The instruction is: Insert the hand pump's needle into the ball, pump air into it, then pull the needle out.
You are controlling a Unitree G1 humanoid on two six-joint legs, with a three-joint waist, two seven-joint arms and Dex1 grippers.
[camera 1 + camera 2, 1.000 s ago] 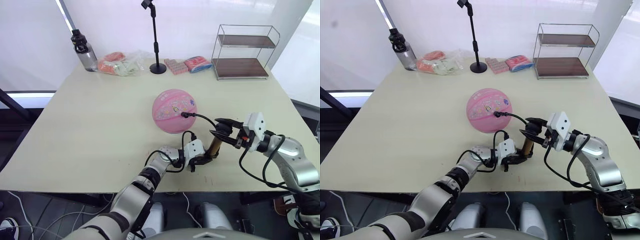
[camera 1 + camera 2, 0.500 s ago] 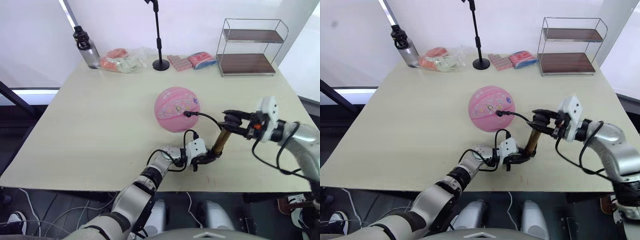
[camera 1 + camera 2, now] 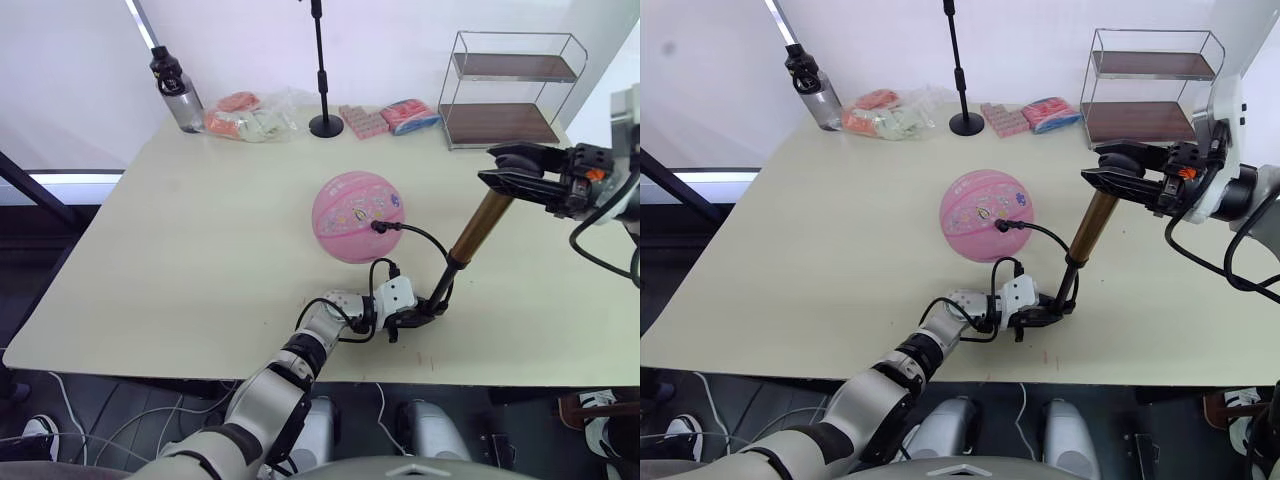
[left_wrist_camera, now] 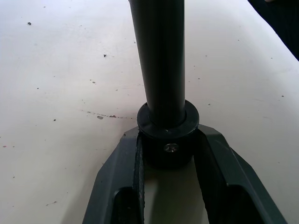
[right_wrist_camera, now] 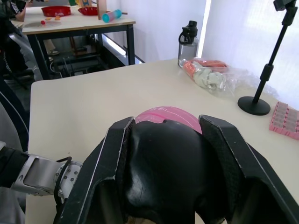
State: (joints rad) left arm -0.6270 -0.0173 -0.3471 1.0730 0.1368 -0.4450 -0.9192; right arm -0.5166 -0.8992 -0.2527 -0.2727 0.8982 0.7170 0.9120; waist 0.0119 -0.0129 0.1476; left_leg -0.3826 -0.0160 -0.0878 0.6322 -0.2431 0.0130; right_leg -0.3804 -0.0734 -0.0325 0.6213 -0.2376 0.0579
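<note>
Pump [image 3: 478, 226] stands tilted on the surface [image 3: 200, 250] just right of the pink ball [image 3: 358, 216], left gripper [image 3: 420, 312] jaws pinching its black base, right gripper [image 3: 515, 175] jaws clamped on the black handle with the shaft drawn out long; hose [image 3: 425, 238] loops from the base to the needle fitting [image 3: 380, 226], which sits in the ball's side. Main risk: pushing down off-axis could twist the base out of the left jaws or bend the shaft. The short hose could also tug the unheld ball so it rolls and the needle slips out.
</note>
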